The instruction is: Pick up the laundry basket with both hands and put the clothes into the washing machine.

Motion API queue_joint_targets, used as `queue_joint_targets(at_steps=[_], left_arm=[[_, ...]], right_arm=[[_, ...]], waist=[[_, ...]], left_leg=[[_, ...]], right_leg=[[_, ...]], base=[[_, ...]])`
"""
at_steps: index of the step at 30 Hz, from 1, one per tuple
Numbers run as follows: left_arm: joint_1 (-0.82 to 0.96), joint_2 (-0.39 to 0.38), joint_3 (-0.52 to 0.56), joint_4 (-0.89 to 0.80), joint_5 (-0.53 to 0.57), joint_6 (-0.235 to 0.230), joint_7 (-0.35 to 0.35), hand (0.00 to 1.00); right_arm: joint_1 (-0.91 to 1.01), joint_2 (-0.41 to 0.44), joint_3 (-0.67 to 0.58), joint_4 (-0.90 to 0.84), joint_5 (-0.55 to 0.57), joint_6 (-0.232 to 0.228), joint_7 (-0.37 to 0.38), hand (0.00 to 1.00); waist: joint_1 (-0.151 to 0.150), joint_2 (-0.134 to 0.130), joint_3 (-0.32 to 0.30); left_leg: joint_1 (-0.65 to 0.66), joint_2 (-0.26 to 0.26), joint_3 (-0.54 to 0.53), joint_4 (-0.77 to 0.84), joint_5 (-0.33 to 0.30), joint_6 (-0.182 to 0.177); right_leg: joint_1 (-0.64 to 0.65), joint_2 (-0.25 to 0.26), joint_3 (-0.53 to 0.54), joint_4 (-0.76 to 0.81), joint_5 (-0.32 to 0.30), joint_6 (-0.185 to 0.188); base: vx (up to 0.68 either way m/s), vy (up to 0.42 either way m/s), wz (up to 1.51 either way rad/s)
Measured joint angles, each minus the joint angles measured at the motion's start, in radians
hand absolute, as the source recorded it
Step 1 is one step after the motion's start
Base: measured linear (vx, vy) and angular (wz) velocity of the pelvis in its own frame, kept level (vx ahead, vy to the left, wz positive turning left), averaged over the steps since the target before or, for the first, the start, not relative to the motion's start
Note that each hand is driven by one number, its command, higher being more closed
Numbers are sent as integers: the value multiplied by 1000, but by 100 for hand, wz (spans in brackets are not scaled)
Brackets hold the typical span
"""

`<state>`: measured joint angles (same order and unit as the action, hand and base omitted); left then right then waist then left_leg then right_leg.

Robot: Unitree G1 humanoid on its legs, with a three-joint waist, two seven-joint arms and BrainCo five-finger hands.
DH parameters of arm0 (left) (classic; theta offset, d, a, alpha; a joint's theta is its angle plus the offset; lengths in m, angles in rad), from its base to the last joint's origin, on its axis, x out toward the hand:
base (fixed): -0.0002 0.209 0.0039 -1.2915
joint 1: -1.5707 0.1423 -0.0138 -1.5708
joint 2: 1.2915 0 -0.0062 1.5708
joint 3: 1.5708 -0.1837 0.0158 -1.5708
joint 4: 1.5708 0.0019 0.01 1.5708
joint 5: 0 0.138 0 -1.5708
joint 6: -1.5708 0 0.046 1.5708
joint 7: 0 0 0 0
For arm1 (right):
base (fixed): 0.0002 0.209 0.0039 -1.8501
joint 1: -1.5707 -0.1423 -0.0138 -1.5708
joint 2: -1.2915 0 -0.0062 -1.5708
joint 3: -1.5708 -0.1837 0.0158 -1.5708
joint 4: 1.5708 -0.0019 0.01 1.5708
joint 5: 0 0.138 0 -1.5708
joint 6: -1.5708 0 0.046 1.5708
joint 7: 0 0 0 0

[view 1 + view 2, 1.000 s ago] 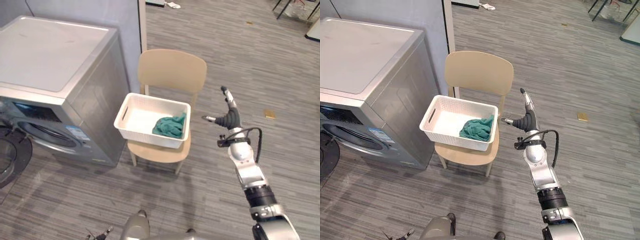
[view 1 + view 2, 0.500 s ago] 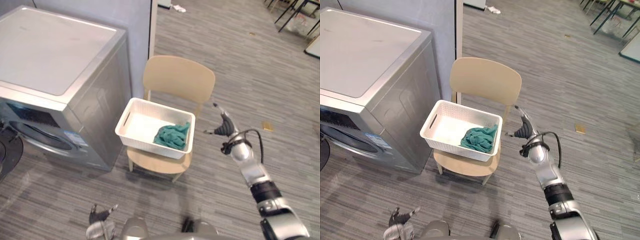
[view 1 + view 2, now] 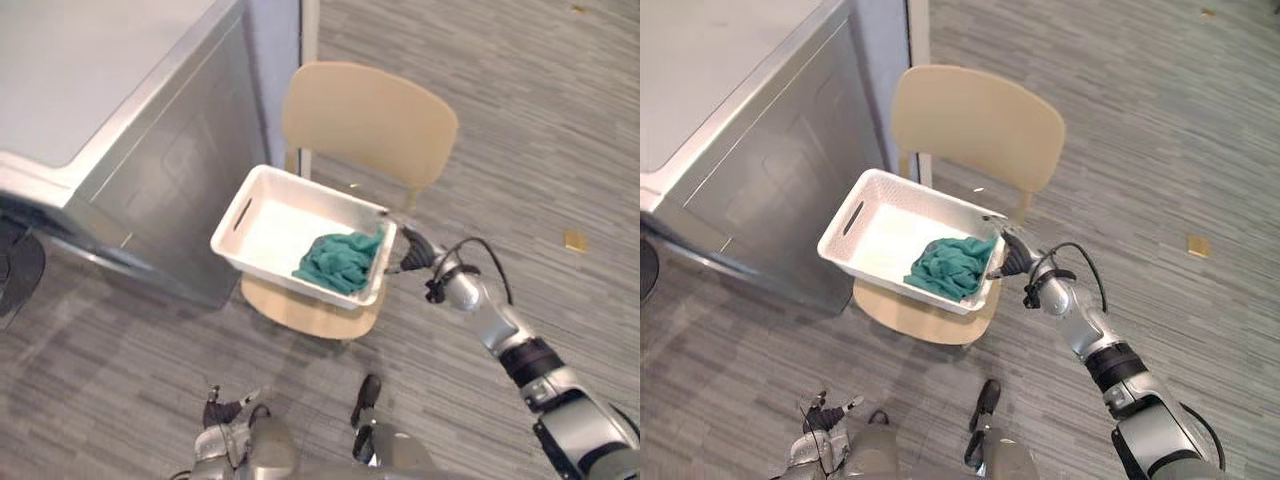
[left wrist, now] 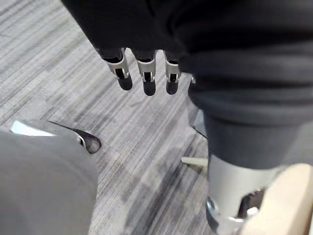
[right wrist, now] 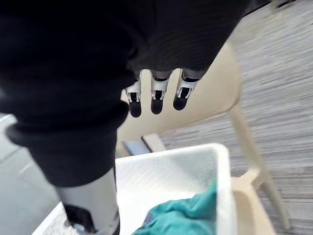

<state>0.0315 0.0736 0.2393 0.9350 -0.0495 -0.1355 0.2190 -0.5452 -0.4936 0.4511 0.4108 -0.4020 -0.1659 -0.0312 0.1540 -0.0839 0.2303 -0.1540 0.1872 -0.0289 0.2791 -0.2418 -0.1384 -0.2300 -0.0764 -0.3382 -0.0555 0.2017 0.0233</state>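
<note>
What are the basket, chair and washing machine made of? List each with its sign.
Basket: white, matt, likely moulded plastic; perforated walls, cut-out handle slot.
Chair: pale beige, smooth; plastic or bent plywood, cannot tell.
Washing machine: silver-grey panels with dull sheen, probably painted metal.

The washing machine (image 3: 150, 160), left of the laundry basket (image 3: 270, 225), is cut by the upper and left picture edges, so most of its front is lost to us. The basket hides most of the seat of the chair (image 3: 370, 110) beneath it. At the basket's right rim we cannot tell whether the right hand (image 3: 412, 256) touches the plastic. The green cloth (image 3: 340, 262) covers the inner wall there. Well right of the basket, a tan scrap (image 3: 574, 240) on the floor (image 3: 520, 120) is too small to name.
</note>
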Motion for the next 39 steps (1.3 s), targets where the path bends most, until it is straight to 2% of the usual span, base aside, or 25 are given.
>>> queue_joint_targets(at_steps=[2, 5, 9, 11, 18, 21, 23, 26, 36, 39], left_arm=[[-16, 21, 6, 0, -15, -1, 1, 0], [-14, 36, 8, 0, -31, -1, 3, 0], [-29, 41, 8, -23, -60, -6, 5, 0], [-61, 41, 6, -35, -90, -8, 7, 0], [-95, 41, -16, -106, -141, -34, 23, 0], [-97, 42, -61, -149, -157, -46, 24, 0], [-100, 36, -97, -166, -166, -48, 23, 0], [-106, 33, -128, -183, -177, -49, 23, 0], [-153, 1, -170, -196, -268, -72, 23, 0], [-170, -11, -170, -195, -274, -73, 23, 0]], right_arm=[[-43, 0, 32, 6, 0, -8, 14, 0], [-112, -5, 84, 30, -1, -26, 15, 0], [-230, -35, 119, 98, -15, -25, 10, 0], [-319, -79, 140, 137, -43, -21, -7, 0], [-404, -152, 154, 205, -122, -12, -29, 0], [-462, -214, 154, 257, -141, -3, -35, 0], [-496, -267, 153, 273, -152, 3, -60, 0], [-519, -299, 153, 280, -159, 10, -80, 0], [-592, -299, 228, 407, -189, 25, -101, 0], [-609, -299, 235, 408, -192, 35, -101, 0]], waist=[[26, -6, 44], [33, -9, 81], [51, -13, 146], [51, -14, 191], [43, -5, 254], [38, 2, 261], [37, 17, 273], [33, 24, 278], [78, 44, 289], [80, 44, 289]], left_leg=[[-31, -4, -19, 1, 3, -6], [-87, -16, -49, 6, 17, -7], [-136, -19, -51, 31, 17, -8], [-196, -25, -55, 59, 16, -8], [-279, -31, -69, 108, 16, -9], [-314, -39, -79, 114, 22, -13], [-319, -45, -83, 114, 23, -12], [-340, -49, -84, 119, 25, -10], [-426, -60, -98, 132, 38, -9], [-448, -59, -106, 141, 38, -9]], right_leg=[[-9, -2, -20, -20, 18, -4], [-43, -13, -47, -21, 34, -13], [-79, -16, -45, -27, 59, -20], [-115, -19, -44, -42, 84, -23], [-168, -23, -45, -42, 108, -19], [-196, -28, -46, -43, 116, -15], [-199, -33, -46, -43, 117, -13], [-216, -37, -38, -43, 125, -2], [-291, -46, -20, -43, 141, 19], [-302, -46, -24, -43, 141, 19]], base=[[-87, 16, 37], [-94, 10, 30], [-108, 22, 4], [-195, 54, 2], [-124, 95, 2], [-110, 158, 7], [-75, 166, 5], [-55, 157, 2], [-71, 122, 4], [-76, 80, 6]])
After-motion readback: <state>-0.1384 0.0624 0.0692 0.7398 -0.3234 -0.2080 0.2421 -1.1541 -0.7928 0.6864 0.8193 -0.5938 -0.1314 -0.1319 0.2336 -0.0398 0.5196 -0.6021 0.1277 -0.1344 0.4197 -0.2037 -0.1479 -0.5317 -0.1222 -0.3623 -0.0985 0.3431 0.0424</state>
